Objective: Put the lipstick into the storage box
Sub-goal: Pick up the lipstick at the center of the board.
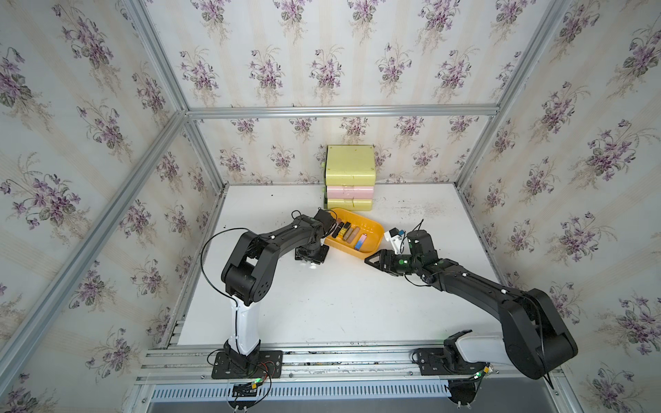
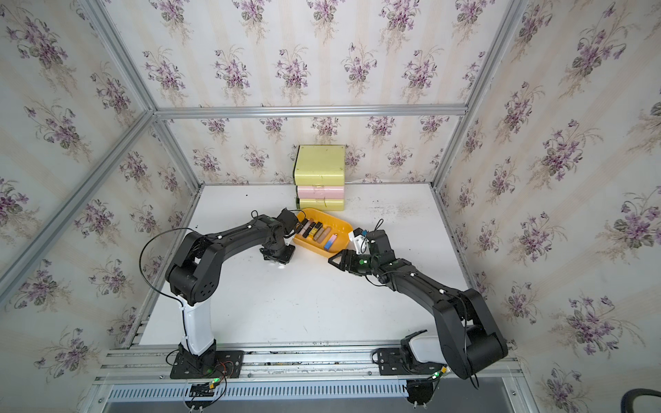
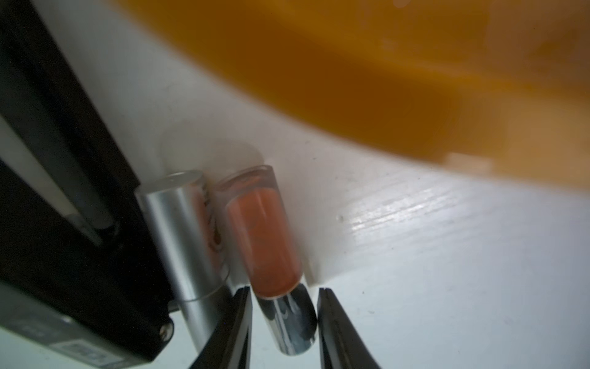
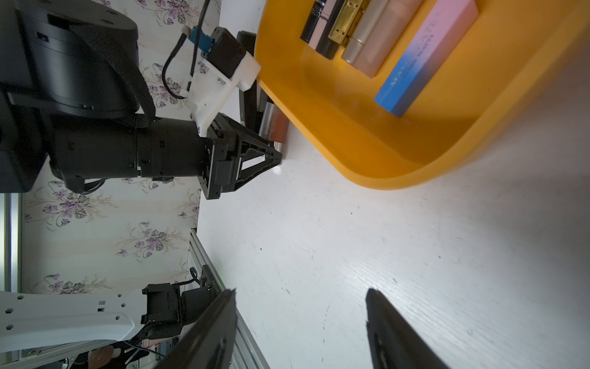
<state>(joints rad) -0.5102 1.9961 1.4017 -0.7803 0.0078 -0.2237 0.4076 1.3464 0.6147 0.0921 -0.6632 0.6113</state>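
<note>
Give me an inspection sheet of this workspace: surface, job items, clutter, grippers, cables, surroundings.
Surface: white table, dark specks near the back.
Job's things: orange storage box holds a row of lipsticks; one orange-red lipstick lies on the table outside the box, beside a silver tube.
Clutter: yellow-and-pink drawer unit behind the box.
Grippers: left gripper brackets the orange-red lipstick's silver end, whether it grips cannot be told; right gripper open, empty, over bare table.
Cables: black cable loops off the left arm, away from the box.
Surroundings: floral wallpaper, aluminium frame.
</note>
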